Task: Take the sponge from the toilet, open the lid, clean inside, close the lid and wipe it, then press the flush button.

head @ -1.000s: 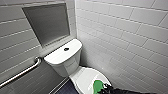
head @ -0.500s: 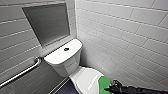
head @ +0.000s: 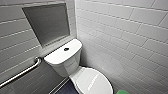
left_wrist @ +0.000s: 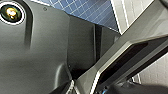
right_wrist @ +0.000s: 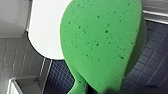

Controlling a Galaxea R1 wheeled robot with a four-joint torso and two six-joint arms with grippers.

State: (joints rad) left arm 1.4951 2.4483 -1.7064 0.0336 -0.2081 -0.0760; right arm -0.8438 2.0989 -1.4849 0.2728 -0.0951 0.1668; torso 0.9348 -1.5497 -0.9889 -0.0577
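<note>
Sponge (right_wrist: 105,45): bright green and pitted, resting on no surface. Its narrow waist sits down at your right gripper (right_wrist: 87,88), which is clamped on it. The wide rounded end stands away from the gripper.

Lid (head: 93,81): white, glossy, down on the bowl. It lies beyond the held sponge, and the head view shows a narrow gap between them.

Toilet (head: 64,65): the boxy tank stands farther from your right gripper than the lid does, back against the white tiled wall (head: 120,32).

Flush button (head: 66,49): small, dark, in the middle of the tank top, well apart from the gripper.

Blue floor tile (right_wrist: 155,50) lies beneath the gripper. A metal grab bar (head: 20,73) runs along the wall on the far side of the toilet from it, and a grey recessed niche (head: 47,23) sits above the tank.

Left gripper (left_wrist: 113,88): you cannot tell whether it is open or closed. Blue floor and pale tile lie past it.
</note>
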